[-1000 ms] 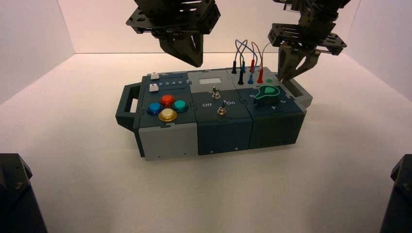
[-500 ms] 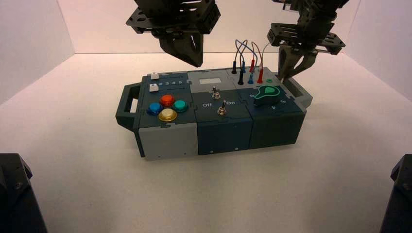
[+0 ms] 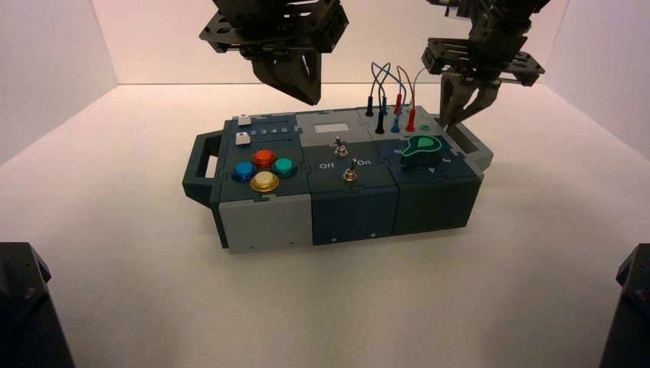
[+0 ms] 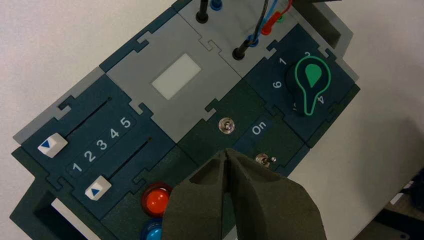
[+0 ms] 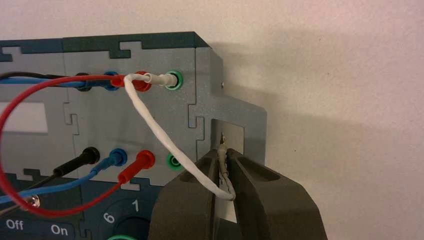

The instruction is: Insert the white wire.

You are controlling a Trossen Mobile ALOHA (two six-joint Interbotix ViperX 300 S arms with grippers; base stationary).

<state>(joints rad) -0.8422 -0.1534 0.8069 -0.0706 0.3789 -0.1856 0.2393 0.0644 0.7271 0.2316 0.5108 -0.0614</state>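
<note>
We note that, against the earlier high view, the right end effector [image 5: 222, 151] has narrowed slightly; the box [image 3: 270, 221] appears unmoved. It grips the loose plug [image 5: 222, 156] of the white wire [image 5: 161, 134] above the opening of the right handle [image 5: 253, 131]; the wire's other end sits in the far green socket [image 5: 179, 80]. In the high view we cannot make out the plug, and both arms are cut off. The right fingers point downward; the left end effector [image 3: 315, 104], clenched, hovers over the box.
</note>
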